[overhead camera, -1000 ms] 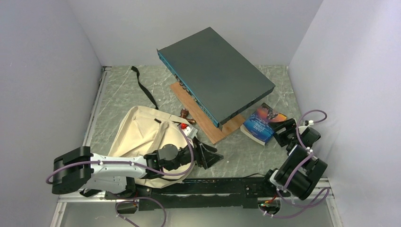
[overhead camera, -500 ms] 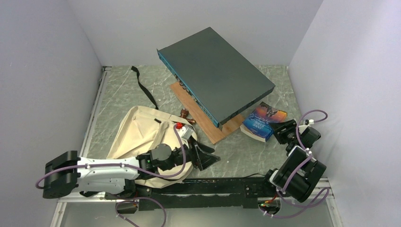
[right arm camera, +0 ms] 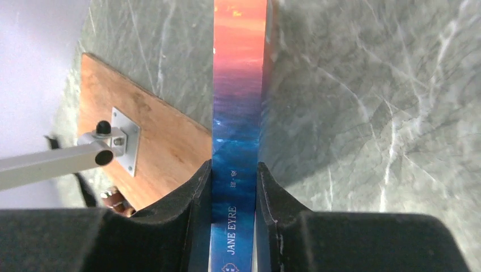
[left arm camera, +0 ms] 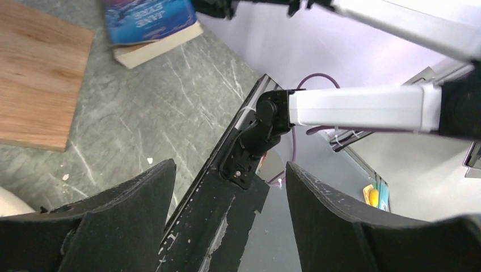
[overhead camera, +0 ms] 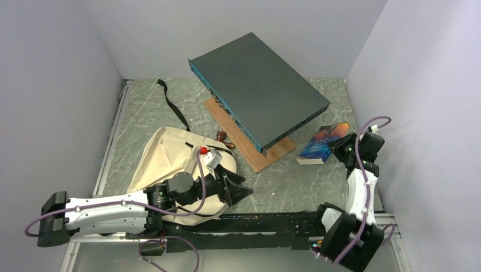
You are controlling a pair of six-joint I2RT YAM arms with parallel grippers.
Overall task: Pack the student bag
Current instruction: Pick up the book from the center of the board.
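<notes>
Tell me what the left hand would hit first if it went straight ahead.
Probably the right arm. The left hand is open and empty; depth is unclear.

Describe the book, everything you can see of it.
The book is a closed paperback. Its cover runs from deep blue to orange and red, the spine is lettered JANE EYRE, and cream page edges show. It sits at the right of the table, near the wall, tilted, cover up, with the spine facing the wrist camera. The right gripper pinches it across its thickness, one finger on each cover. Whether its lower edge rests on the table cannot be told.
</notes>
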